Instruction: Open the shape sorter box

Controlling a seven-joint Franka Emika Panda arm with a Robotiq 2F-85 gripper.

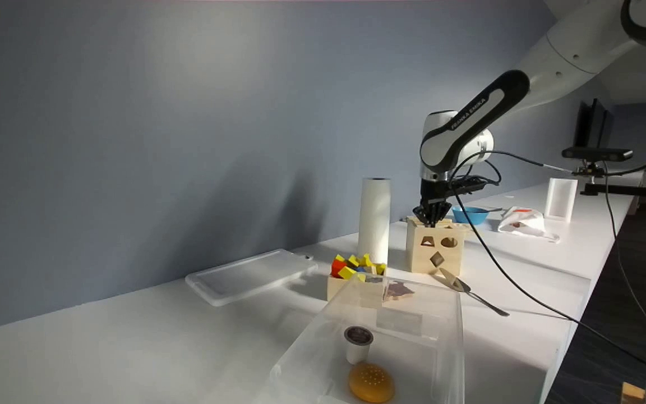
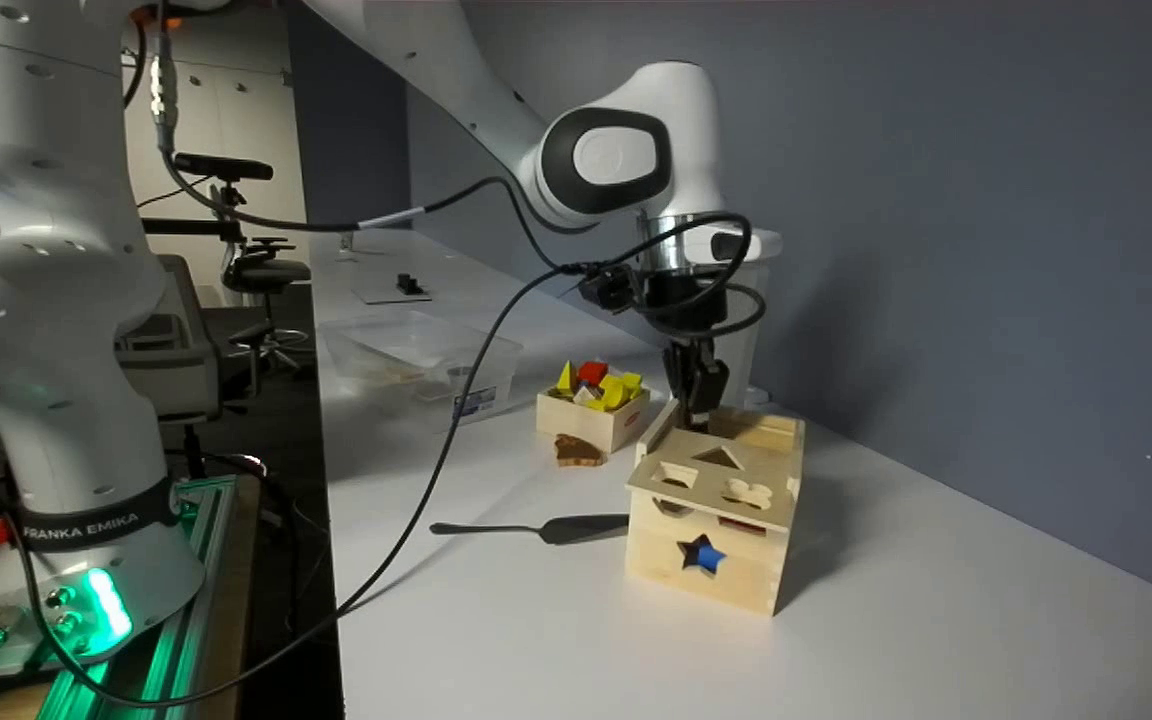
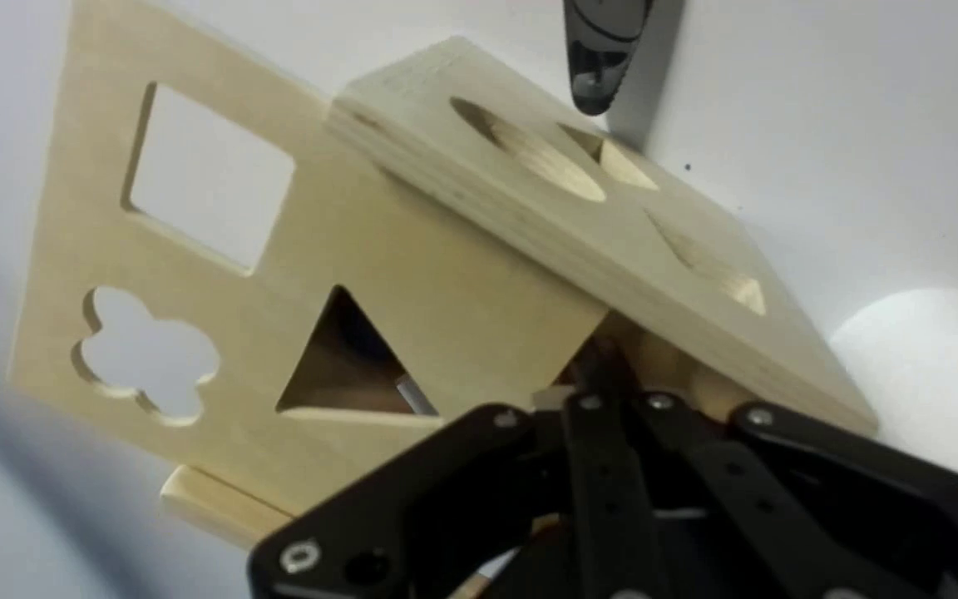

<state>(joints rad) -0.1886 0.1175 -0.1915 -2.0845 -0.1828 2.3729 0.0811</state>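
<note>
Claw (image 2: 696,415) sitting closed in the top of the shape sorter box (image 2: 748,566)

We are finding the claw closed, its two fingers (image 3: 599,474) standing side by side. They are pointing down into the gap at the far end of the box top, beside the lid (image 3: 271,316), which is jutting past the near, star-holed face in an exterior view. The fingertips are hiding inside the box, so we cannot tell whether they are touching the lid. A blue patch (image 2: 708,557) is showing through the star, but we are not making out its shape. The white cylinder (image 2: 742,368) is standing near the box, partly hiding behind the claw in an exterior view. A clear bin (image 1: 462,336) is running past the frame's bottom in an exterior view. The counter (image 2: 496,640) carrying the box is stretching right to the wall (image 2: 986,300); to the left, a dark spatula (image 2: 581,528) is lying just beside the box, and beyond it the counter's edge is dropping away.
</note>
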